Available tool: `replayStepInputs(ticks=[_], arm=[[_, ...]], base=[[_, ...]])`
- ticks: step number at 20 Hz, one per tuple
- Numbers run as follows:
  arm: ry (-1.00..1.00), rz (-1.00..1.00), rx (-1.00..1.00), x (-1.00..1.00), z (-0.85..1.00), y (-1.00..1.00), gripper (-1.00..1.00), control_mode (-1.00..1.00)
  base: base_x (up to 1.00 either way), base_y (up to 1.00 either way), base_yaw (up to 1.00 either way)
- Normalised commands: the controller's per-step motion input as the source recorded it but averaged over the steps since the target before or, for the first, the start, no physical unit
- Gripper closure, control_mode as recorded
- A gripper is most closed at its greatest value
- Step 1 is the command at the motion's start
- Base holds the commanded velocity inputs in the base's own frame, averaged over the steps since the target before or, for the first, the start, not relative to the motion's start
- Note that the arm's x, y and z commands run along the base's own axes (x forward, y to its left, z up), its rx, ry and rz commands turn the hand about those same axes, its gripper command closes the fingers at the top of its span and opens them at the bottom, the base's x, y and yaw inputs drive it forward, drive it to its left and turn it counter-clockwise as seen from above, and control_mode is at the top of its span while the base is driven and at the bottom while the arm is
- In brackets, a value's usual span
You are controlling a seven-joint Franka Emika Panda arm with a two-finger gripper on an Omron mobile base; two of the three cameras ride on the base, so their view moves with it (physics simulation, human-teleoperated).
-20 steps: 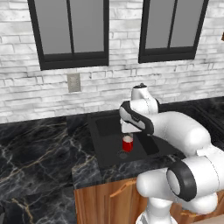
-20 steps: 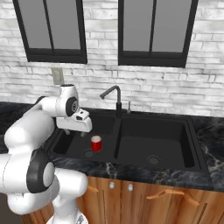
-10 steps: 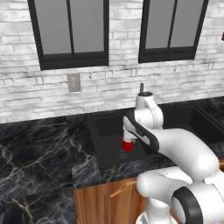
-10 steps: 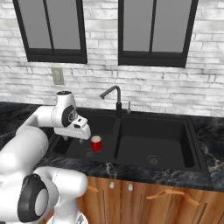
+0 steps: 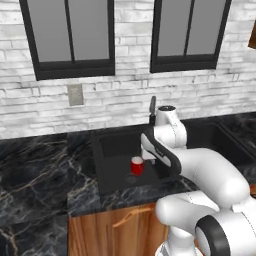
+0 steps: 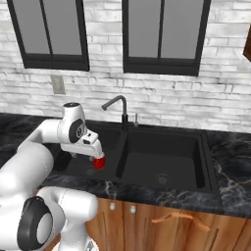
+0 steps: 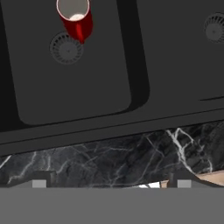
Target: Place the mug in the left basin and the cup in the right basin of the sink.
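Note:
The red mug (image 7: 76, 19) stands upright on the floor of the left basin (image 7: 65, 87), just beside its round drain (image 7: 65, 48). It also shows in the left base view as the mug (image 5: 137, 165) and, half hidden by my hand, in the right base view as the mug (image 6: 100, 163). My gripper (image 7: 111, 183) hangs over the sink's front rim, near side of the mug, open, with nothing between its fingertips (image 7: 39, 183). A divider (image 7: 131, 43) separates the left basin from the right basin (image 6: 162, 159), which holds nothing. The cup is in view.
A thin black gooseneck faucet (image 6: 115, 103) rises behind the divider. Black marble counter (image 5: 35, 175) surrounds the sink, with wooden cabinet fronts (image 6: 186, 225) below. A brick wall with two dark windows stands behind. My own arm (image 5: 200, 170) hides the right basin in the left base view.
My hand has sunk a little beside the mug and the arm's upper links have swung down and around. The mug has stayed in the left basin. The jaws stay wide.

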Motion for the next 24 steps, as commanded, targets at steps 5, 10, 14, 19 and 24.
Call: replayStepInputs(ticks=[5,10,14,19,24], arm=[[0.00,0.00,0.00,0.00,0.00,0.00,-1.00,1.00],[0.00,0.00,0.00,0.00,0.00,0.00,-1.00,1.00],[0.00,0.00,0.00,0.00,0.00,0.00,-1.00,1.00],[0.00,0.00,0.00,0.00,0.00,0.00,-1.00,1.00],[0.00,0.00,0.00,0.00,0.00,0.00,-1.00,1.00]], base=[[0.00,-0.47,0.02],[0.00,-0.70,0.00],[0.00,-0.69,-0.02],[0.00,-0.50,-0.01],[0.00,-0.35,0.00]])
